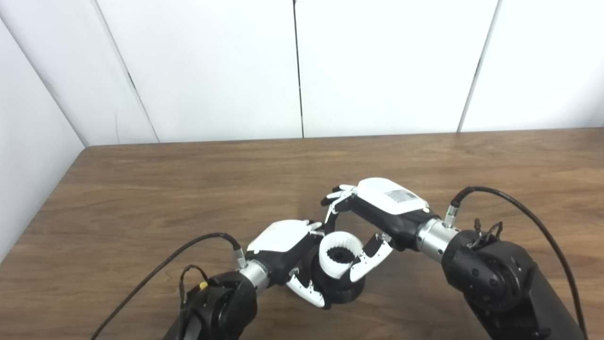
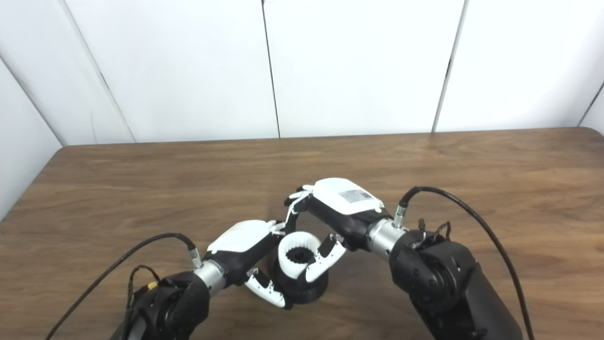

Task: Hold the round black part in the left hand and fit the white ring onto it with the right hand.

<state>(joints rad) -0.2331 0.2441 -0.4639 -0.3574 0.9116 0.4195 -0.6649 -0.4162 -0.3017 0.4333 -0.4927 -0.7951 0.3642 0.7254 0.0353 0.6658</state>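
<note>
Left hand [image 1: 283, 248] grips black part [image 1: 344, 290]; right hand [image 1: 377, 212] seats white ring [image 1: 339, 257].

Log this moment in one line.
left hand: shut on round black part | right hand: shut on white ring | ring: atop part, seating unclear

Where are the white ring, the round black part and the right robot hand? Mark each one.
white ring [image 1: 330, 262], left eye view, on its outer wall.
round black part [image 1: 350, 290], left eye view, on its lower side.
right robot hand [image 1: 384, 200], left eye view, on its white back cover.
</note>
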